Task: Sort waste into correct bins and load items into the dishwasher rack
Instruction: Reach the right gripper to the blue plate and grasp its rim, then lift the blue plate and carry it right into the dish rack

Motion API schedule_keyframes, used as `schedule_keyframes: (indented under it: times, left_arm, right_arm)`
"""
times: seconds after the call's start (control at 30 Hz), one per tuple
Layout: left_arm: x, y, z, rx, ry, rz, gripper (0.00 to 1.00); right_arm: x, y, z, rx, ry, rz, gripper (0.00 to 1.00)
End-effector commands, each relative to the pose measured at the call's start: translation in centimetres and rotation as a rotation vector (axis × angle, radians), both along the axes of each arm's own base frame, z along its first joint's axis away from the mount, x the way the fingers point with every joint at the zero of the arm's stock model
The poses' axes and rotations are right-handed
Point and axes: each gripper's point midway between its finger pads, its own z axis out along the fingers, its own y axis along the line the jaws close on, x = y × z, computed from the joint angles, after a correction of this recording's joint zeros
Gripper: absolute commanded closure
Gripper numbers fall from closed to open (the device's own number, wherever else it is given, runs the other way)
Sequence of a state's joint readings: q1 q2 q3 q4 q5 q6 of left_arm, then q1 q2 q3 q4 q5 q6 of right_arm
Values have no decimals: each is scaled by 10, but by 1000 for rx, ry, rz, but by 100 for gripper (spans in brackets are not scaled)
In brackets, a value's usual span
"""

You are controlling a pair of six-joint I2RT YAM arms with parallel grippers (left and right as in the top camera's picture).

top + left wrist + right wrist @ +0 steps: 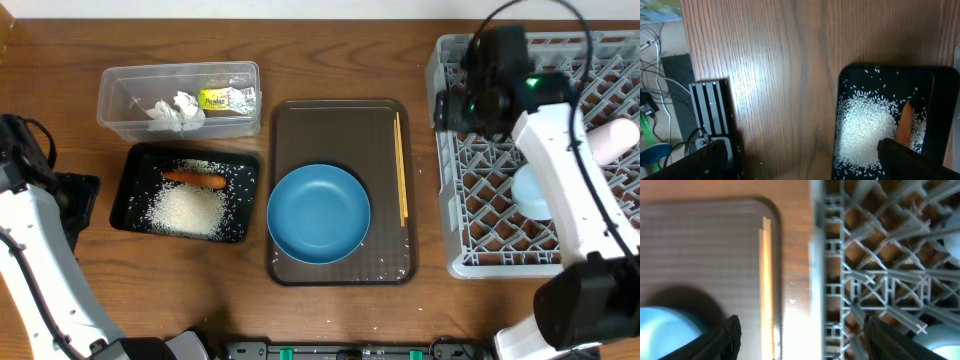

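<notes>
The grey rack [500,265] on the right held a pinkish cup [612,140] and a pale blue bowl [530,192], so loading looked part done. The brown tray [335,130] carried the blue dish [318,213] and chopsticks [402,170]. The waste appeared sorted: rice [188,210] and carrot [194,180] in the black tray [128,200], tissue [175,108] and wrapper [227,99] in the clear box [118,85]. The right gripper [805,340] hung spread wide over the rack's edge beside the chopsticks, probably its next pick. The left gripper [805,160], also spread, waited by the rice.
</notes>
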State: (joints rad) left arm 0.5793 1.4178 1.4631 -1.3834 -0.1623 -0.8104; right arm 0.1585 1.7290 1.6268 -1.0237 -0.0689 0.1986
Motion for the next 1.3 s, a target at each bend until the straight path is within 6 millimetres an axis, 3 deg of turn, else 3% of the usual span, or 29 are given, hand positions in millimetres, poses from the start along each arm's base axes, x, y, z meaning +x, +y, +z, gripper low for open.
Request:
schedule_keyframes:
  times: [0.0, 0.03, 0.13, 0.27, 0.33, 0.4, 0.5, 0.77, 1.1, 1.27]
  left_arm:
    - [-1, 2, -1, 2, 9, -1, 2]
    - [-1, 2, -1, 2, 9, -1, 2]
    - [-1, 2, -1, 2, 9, -1, 2]
    - [-1, 2, -1, 2, 9, -1, 2]
    - [-1, 2, -1, 2, 9, -1, 2]
    - [-1, 2, -1, 2, 9, -1, 2]
    - [-1, 2, -1, 2, 9, -1, 2]
    - [-1, 2, -1, 2, 9, -1, 2]
    - [-1, 2, -1, 2, 9, -1, 2]
    - [-1, 2, -1, 2, 9, -1, 2]
  right_arm:
    - [-11, 50, 55, 165, -73, 113, 12]
    - [-18, 68, 62, 204, -73, 161, 4]
    - [-34, 106, 65, 258, -59, 269, 1]
    - [-60, 154, 45, 247, -19, 400, 1]
    - [-67, 168, 30, 193, -19, 429, 1]
    - [-68, 169, 11, 96, -24, 369, 1]
    - [-66, 152, -15, -61, -36, 189, 1]
    - [-80, 159, -85, -108, 59, 228, 4]
    - [-101, 165, -159, -121, 277, 235, 43]
    - [-106, 161, -177, -149, 325, 231, 53]
